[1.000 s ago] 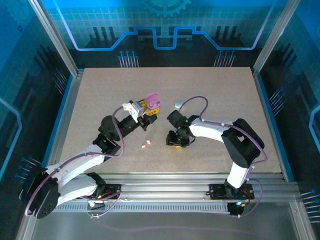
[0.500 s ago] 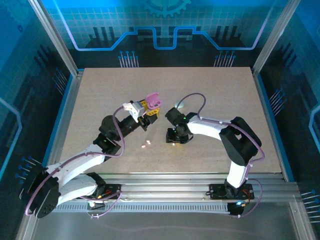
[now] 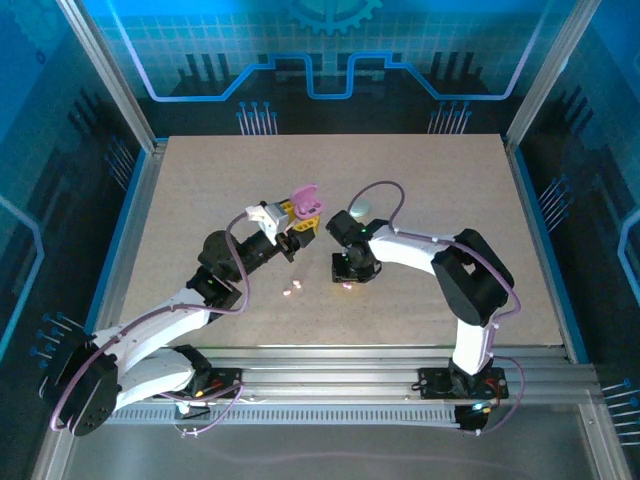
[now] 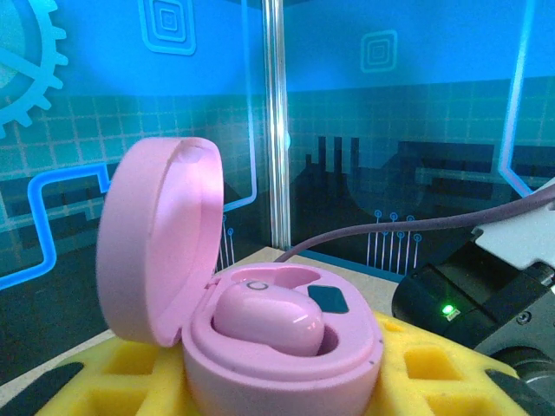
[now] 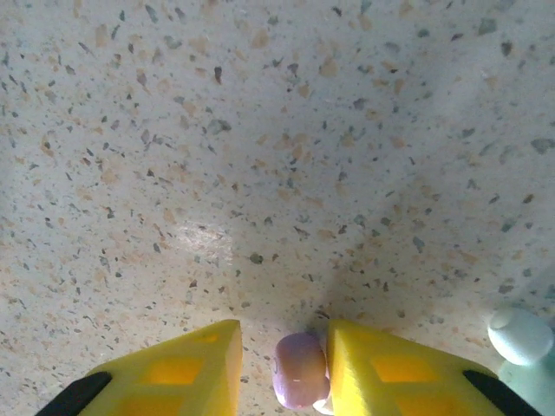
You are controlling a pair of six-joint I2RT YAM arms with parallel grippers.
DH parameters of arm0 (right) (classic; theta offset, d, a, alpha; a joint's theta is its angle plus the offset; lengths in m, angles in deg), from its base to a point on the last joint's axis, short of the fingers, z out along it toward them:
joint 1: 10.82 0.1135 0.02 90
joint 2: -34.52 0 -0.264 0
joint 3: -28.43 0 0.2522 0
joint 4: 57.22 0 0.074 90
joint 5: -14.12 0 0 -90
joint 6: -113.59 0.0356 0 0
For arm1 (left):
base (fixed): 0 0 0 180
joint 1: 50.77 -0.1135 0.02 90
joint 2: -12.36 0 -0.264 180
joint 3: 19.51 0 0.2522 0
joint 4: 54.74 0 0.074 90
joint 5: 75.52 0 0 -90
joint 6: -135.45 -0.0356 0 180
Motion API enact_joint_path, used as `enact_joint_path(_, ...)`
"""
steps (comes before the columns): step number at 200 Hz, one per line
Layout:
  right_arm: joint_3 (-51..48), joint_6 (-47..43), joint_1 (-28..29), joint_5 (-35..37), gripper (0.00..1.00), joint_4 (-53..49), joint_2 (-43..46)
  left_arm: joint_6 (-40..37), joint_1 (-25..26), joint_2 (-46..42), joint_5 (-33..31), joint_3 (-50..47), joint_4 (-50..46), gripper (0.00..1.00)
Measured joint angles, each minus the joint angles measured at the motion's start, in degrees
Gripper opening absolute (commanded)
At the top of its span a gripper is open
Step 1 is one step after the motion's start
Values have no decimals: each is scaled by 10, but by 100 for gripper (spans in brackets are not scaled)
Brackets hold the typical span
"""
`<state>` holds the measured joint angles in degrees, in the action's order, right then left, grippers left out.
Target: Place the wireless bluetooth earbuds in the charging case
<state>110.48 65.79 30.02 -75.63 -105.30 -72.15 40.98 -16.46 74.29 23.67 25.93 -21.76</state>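
- Right claw (image 5: 284, 351): jaws narrow, down at the table (image 5: 260, 130), one on either side of an earbud (image 5: 301, 373). One pad seems to touch it, though the frame edge cuts the contact. A gap shows at the other, so it is not clamped.
- Risk: the earbud sits off-centre between the jaws. On closing, the smooth round shell may roll or squirt out. It may also be pinched askew and then fail to seat in the case (image 4: 260, 377).
- Earbud: tiny, glossy, pale lilac-pink, bean-shaped, lying on the table.
- Left claw (image 3: 302, 216): clamped on the pink case, lid (image 4: 156, 251) open. A second earbud (image 4: 269, 321) is seated; the socket (image 4: 328, 299) beside it is empty.
- Risk: a slack hold would let the case tip under insertion.
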Motion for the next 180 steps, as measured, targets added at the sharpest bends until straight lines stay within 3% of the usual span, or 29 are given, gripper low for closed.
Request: enact_joint_path(180,80,-89,8,8,26,-97,-59,0,0,0,-4,0,0,33)
